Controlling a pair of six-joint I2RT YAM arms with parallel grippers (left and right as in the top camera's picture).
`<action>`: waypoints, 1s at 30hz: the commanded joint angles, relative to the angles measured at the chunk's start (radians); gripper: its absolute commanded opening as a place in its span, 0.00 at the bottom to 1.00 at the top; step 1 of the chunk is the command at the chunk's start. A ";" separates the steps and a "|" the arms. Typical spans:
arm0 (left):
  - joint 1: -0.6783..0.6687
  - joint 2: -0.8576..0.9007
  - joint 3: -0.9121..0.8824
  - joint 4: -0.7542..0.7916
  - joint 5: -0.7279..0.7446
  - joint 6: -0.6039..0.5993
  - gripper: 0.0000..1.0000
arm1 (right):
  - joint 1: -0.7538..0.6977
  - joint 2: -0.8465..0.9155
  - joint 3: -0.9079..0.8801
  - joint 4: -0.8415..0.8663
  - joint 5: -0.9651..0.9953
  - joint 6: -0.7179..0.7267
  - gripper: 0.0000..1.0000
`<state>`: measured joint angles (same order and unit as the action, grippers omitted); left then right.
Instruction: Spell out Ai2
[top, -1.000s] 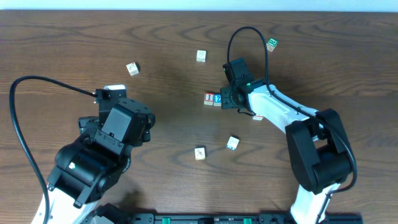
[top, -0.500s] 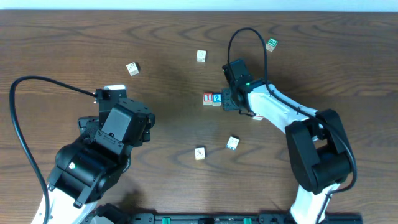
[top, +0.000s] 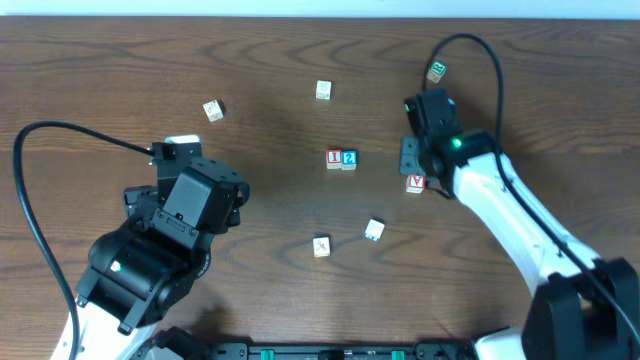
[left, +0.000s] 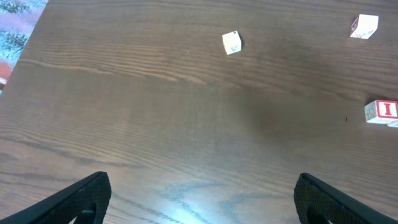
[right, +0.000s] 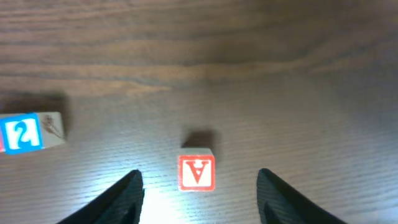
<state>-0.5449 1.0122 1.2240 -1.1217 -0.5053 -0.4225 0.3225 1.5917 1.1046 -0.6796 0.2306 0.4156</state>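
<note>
R gripper (right: 198, 193) moved, prob. over "A" (right: 196, 173).

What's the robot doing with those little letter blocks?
It is spelling Ai2 with blocks. The I block and the 2 block already sit side by side in the middle of the table. The right pincer is open and lined up on the A block, not gripping it. The left pincer is open too, holding nothing. A few other blocks lie scattered around.
</note>
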 joint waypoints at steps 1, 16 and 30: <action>0.003 -0.006 0.023 -0.003 -0.018 -0.012 0.95 | -0.002 -0.038 -0.086 0.048 -0.023 0.018 0.65; 0.003 -0.006 0.023 -0.003 -0.019 -0.012 0.96 | -0.003 -0.035 -0.277 0.249 -0.081 0.066 0.66; 0.003 -0.006 0.023 -0.004 -0.029 -0.008 0.95 | -0.003 0.078 -0.288 0.362 -0.081 0.055 0.52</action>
<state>-0.5449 1.0115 1.2240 -1.1221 -0.5095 -0.4225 0.3218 1.6341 0.8272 -0.3077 0.1585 0.4641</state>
